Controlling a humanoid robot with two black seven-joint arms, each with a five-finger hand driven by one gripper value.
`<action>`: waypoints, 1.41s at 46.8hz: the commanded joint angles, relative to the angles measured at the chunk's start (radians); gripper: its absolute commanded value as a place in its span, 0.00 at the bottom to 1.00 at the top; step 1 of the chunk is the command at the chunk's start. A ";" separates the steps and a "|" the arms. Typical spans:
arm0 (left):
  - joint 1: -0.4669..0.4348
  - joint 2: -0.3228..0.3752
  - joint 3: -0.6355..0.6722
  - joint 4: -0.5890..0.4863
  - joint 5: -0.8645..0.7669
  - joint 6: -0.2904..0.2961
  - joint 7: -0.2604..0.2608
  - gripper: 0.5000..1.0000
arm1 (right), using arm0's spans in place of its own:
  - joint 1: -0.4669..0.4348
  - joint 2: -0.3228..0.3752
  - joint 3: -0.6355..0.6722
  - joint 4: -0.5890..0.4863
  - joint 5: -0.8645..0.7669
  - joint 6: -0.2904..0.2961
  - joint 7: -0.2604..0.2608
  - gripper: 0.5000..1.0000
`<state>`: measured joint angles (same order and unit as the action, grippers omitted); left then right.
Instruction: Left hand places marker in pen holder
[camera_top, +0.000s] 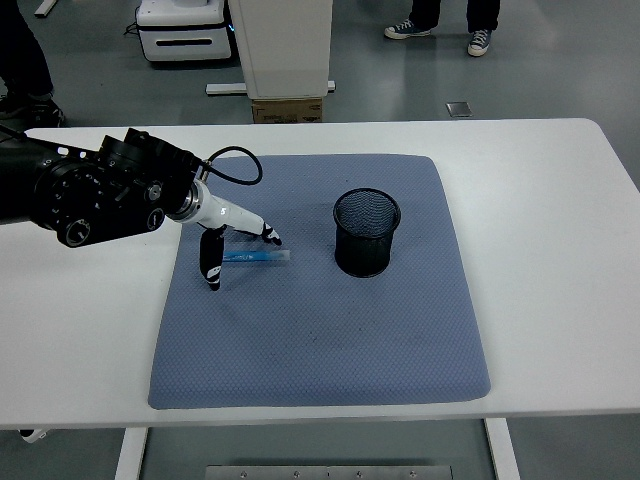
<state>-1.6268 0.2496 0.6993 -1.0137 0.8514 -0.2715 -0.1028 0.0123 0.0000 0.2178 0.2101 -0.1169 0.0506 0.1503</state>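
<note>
One left robot hand (236, 245) hovered over the blue marker (258, 258), fingers spread, gripping nothing (marker flat on the mat (320, 330)); pen holder (366, 233) stood well apart.

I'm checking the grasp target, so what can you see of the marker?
The marker is a slim, light blue stick, plastic by its look, lying flat on the blue mat, pointing left to right, left of the black mesh pen holder. The left hand straddles its left end, one finger on each side; contact cannot be told. Not yet lifted.
</note>
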 joint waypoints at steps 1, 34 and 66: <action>0.002 -0.007 0.002 0.000 0.000 0.000 0.000 1.00 | 0.000 0.000 0.000 0.000 0.000 0.000 0.000 1.00; 0.001 -0.035 0.000 0.000 0.001 0.000 0.000 0.52 | 0.000 0.000 0.000 0.000 0.000 0.000 0.000 1.00; -0.002 -0.041 0.000 0.000 0.023 0.018 0.018 0.21 | 0.000 0.000 0.000 0.000 0.000 0.000 0.000 1.00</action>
<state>-1.6289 0.2085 0.6996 -1.0142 0.8727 -0.2569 -0.0856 0.0123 0.0000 0.2178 0.2101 -0.1170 0.0506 0.1503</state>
